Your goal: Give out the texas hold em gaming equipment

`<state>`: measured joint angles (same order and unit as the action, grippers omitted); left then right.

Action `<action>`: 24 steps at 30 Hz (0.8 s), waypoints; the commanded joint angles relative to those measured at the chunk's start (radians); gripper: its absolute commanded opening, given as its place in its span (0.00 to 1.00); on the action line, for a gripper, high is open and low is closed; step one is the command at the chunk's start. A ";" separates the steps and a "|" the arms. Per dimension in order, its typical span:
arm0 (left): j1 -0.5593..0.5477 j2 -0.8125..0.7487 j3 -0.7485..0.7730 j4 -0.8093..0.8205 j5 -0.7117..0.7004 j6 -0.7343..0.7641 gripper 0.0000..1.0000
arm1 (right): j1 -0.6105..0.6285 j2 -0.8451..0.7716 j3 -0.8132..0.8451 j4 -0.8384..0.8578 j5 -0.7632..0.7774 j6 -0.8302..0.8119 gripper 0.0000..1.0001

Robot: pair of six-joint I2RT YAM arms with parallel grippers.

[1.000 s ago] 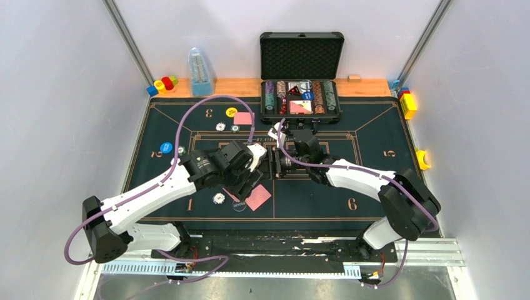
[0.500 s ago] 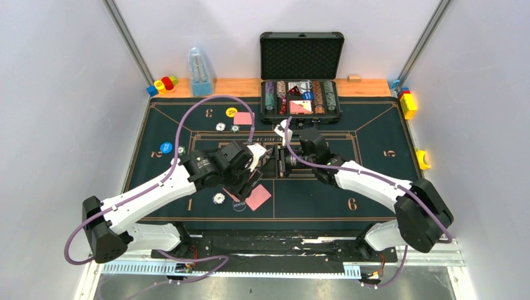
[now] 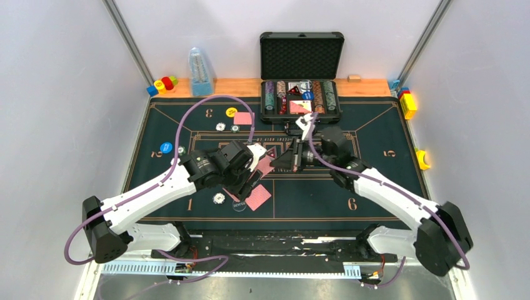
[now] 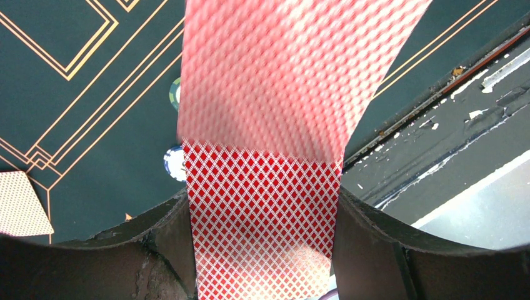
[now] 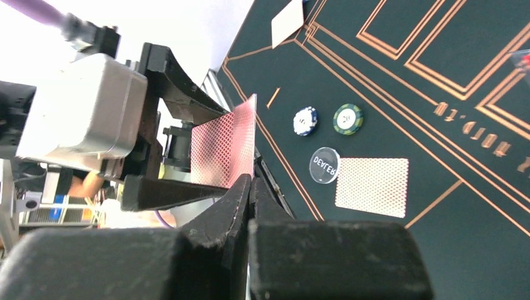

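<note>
Green felt mat fills my overhead view, and both arms meet over its middle. My left gripper is clamped at a middling width on a red-backed card held on edge above the mat. On that wrist's view the card sits squarely between the two dark jaws, and I cannot tell whether more cards lie behind it. My right gripper reaches in from the right with its jaws fully together, nipping the free edge of a different card, which its own camera shows running down into the closed tips. On the mat just near of the left gripper lies another card, face down. A clear dealer button sits just beside it and a white chip a little further left. Far left, by the printed 3, I see a yellow disc, another card and two small chips near them. A blue disc lies by the printed 2 at the left edge. The open black case stands at the mat's far edge with rows of chips inside. A clear blue bottle and toy blocks stand on the wooden strip at far left.
</note>
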<state>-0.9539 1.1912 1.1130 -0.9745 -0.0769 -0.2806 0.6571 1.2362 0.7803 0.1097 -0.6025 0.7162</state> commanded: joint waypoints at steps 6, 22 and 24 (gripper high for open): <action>-0.002 -0.022 0.005 0.027 -0.019 0.008 0.00 | -0.145 -0.281 -0.177 0.040 -0.082 0.081 0.00; -0.002 -0.032 0.011 0.027 -0.025 0.003 0.00 | -0.200 -0.180 -0.370 0.331 -0.134 0.227 0.00; -0.002 -0.031 0.013 0.025 -0.028 0.003 0.00 | -0.196 -0.068 -0.336 0.420 -0.118 0.239 0.00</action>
<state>-0.9539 1.1912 1.1130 -0.9749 -0.0902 -0.2817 0.4603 1.0382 0.4019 0.2901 -0.7097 0.9028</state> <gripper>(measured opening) 0.718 0.010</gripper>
